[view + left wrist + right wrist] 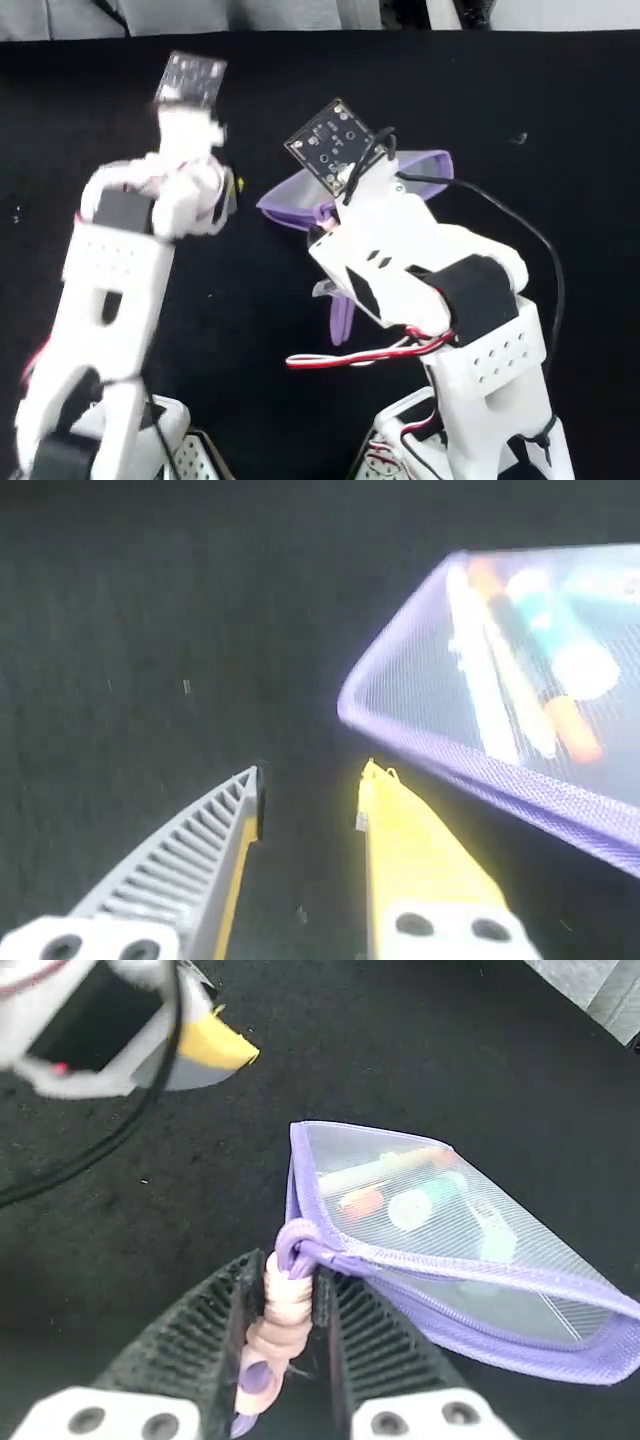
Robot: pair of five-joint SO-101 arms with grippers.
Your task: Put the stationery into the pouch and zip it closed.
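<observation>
Two white arms side by side on a black cloth, spread over the whole table and flecked here and there with pale lint. Behind the far edge, a strip of pale folded fabric, much like a curtain. Near the base of the right arm, a loop of red, white and black wires, and a black cable curving down over the cloth.

Right gripper pinched tight on a pink-and-lilac cord fastened at one corner of the pouch, with ribbed black fingers pressed against the cord from both sides. Pouch hanging above the cloth near the middle of the table, lilac-edged with clear mesh sides, partly hidden under the right arm's wrist in the high view. Stationery inside it: an orange pen, a white one, something teal and round, all blurred through the mesh. Cannot tell whether zipped or not.

Left gripper spread partway, with nothing between the grey ribbed finger and the yellow one, hanging over bare cloth just beside a corner of the pouch and apart from it.
</observation>
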